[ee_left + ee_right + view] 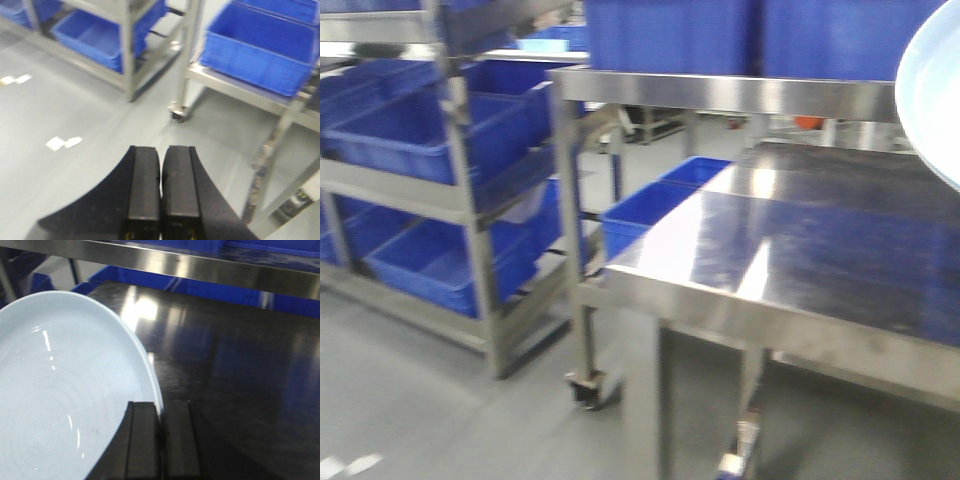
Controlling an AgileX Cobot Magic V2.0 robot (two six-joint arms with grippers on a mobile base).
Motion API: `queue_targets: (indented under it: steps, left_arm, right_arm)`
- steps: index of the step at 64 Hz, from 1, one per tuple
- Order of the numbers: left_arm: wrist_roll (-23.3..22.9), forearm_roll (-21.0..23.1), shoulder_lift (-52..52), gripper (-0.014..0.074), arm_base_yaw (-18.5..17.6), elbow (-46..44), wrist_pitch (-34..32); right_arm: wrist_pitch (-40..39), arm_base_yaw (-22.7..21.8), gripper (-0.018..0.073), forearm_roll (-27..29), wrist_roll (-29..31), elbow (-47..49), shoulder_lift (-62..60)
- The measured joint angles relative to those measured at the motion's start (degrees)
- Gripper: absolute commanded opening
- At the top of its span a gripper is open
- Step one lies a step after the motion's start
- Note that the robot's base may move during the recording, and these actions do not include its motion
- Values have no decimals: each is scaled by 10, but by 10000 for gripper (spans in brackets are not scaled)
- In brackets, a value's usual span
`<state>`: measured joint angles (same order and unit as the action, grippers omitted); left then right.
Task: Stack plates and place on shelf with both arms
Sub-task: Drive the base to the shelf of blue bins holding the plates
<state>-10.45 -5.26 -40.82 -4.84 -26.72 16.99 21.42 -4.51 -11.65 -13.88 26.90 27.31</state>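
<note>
A large glossy white plate (60,390) fills the left of the right wrist view. My right gripper (161,407) is shut on its right rim and holds it above the dark steel tabletop (240,365). In the front view only an arc of the plate (932,90) shows at the right edge. The shelf's brushed steel rail (200,265) runs across behind the tabletop, and the same shelf (720,95) spans the upper part of the front view. My left gripper (160,147) is shut on nothing and hangs over the grey floor.
Blue crates (670,35) stand on the shelf above the tabletop (800,250). A steel rack (470,200) with several blue crates stands to the left. Another blue crate (260,47) rests on a low steel frame near the left gripper.
</note>
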Motion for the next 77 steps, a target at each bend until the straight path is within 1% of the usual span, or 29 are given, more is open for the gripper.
queue_targets:
  steps: [77]
  left_arm:
    - [0,0,0,87,0,0,0]
  right_arm:
    - [0,0,25,0,0,0,0]
